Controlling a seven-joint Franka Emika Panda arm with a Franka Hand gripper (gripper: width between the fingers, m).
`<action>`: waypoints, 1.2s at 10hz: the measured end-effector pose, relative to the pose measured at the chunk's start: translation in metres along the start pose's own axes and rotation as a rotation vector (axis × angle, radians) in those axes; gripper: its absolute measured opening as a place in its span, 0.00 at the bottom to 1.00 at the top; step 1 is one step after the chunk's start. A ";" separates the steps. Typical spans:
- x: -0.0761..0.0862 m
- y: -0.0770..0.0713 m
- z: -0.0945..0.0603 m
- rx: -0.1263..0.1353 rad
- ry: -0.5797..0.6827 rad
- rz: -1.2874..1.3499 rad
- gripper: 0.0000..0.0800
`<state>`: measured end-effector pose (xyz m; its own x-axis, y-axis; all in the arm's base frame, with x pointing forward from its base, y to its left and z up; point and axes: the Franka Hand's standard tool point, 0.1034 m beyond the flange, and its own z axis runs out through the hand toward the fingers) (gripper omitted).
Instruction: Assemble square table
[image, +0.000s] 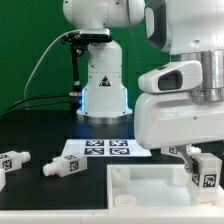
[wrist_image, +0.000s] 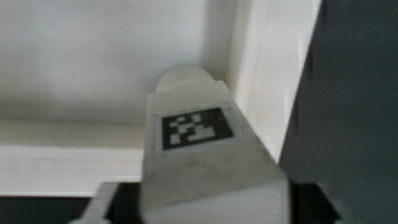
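The claw (wrist_image: 210, 203) is closing on a white tagged leg (image: 207, 172) at a corner of the white slab (image: 140, 192), which lies by the table's (image: 40, 135) near edge, toward the exterior view's right.

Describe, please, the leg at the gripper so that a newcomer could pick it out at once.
Find the white square tabletop at the front. Near its corner on the exterior view's right, a short white tagged leg sits between the fingers of the gripper. Two other legs lie loose, off the tabletop, on the exterior view's left.
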<state>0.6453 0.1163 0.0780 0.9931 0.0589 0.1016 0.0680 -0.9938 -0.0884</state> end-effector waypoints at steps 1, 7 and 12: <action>0.000 0.003 0.000 -0.004 0.000 0.056 0.37; -0.002 0.012 0.001 0.004 0.004 1.082 0.37; -0.002 0.010 -0.002 0.002 0.002 0.679 0.49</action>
<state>0.6443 0.1060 0.0794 0.8152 -0.5786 0.0243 -0.5708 -0.8099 -0.1353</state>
